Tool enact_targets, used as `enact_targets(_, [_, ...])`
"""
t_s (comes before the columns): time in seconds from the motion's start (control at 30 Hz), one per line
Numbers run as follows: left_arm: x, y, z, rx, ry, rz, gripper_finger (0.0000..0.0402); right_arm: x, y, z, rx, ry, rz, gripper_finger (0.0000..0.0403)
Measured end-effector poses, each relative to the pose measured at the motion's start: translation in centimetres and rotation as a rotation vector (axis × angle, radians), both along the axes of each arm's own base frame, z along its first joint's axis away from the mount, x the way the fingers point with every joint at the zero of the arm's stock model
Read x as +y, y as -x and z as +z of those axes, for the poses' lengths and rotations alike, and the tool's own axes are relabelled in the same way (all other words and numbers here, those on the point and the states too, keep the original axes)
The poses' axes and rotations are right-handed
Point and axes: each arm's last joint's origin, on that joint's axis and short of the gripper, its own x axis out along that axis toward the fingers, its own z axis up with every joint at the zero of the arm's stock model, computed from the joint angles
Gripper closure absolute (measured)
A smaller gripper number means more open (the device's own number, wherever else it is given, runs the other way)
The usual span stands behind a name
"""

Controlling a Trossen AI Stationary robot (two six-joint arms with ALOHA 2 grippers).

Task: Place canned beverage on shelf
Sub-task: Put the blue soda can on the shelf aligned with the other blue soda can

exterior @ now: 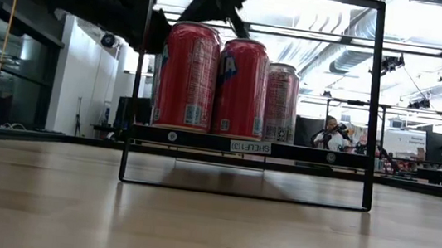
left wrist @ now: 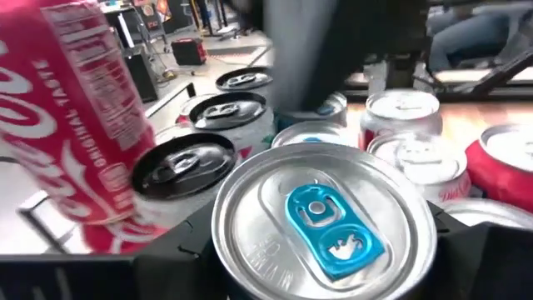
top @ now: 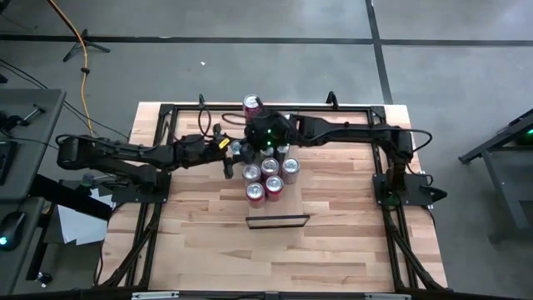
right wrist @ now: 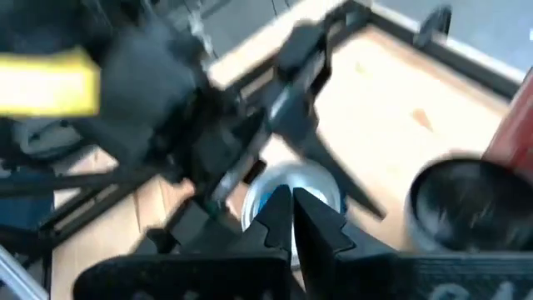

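Left claw (top: pixel 234 150) is pinching a blue-tabbed can (left wrist: pixel 323 218); right claw (right wrist: pixel 291 218), pressed together, is hovering just above it, red cans (top: pixel 268 178) clustering beside, shelf (top: pixel 278 221) beyond.

Floor (top: pixel 250 58) around the table is grey concrete, crossed by dark seam lines. An orange cable (top: pixel 82 50) trails across it at the far left. Grey desks (top: pixel 25 133) stand to the left, with white paper sheets (top: pixel 79 221) lying beside them; a further grey stand (top: pixel 508 158) sits to the right. Beyond the table, the room shows white wall panels (exterior: pixel 84 83), an exposed ceiling with ducting (exterior: pixel 362 57) and bright strip lights (exterior: pixel 429 52). One seated person (exterior: pixel 332 135) is visible at a distant workstation (details indistinct).
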Motion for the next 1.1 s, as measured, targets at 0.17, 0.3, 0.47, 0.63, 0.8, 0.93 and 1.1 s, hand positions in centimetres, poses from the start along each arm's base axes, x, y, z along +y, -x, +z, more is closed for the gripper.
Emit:
enact_targets(0.17, [-0.1,1.2,0.9,0.026,-0.053,0.028,0.0217,-0.8,0.1,2.4,-0.052,0.053,0.009,0.0403])
enact_targets(0.3, [-0.1,1.9,1.3,0.038,-0.056,0.041,0.0217,-1.2,0.5,4.5,-0.067,0.109,0.054,0.0402])
enact_targets(0.47, [-0.1,1.4,3.5,0.032,-0.022,0.054,0.0217,-1.8,1.9,7.0,0.0,0.117,0.125,0.038])
enact_targets(0.63, [0.3,-0.8,6.8,0.133,-0.017,0.056,0.0217,-2.4,4.3,9.7,0.099,0.135,0.135,0.0297])
enact_targets(0.8, [0.7,-3.0,9.8,0.239,0.018,0.06,0.0217,-2.4,6.9,12.3,0.159,0.104,0.117,0.018])
enact_targets(0.93, [1.0,-4.8,12.5,0.273,0.049,0.069,0.0217,-2.3,8.3,12.6,0.171,0.01,0.075,0.0094])
enact_targets(1.1, [1.4,-7.1,14.5,0.276,0.039,0.069,0.0217,-2.8,8.3,12.4,0.161,-0.106,-0.046,0.0032])
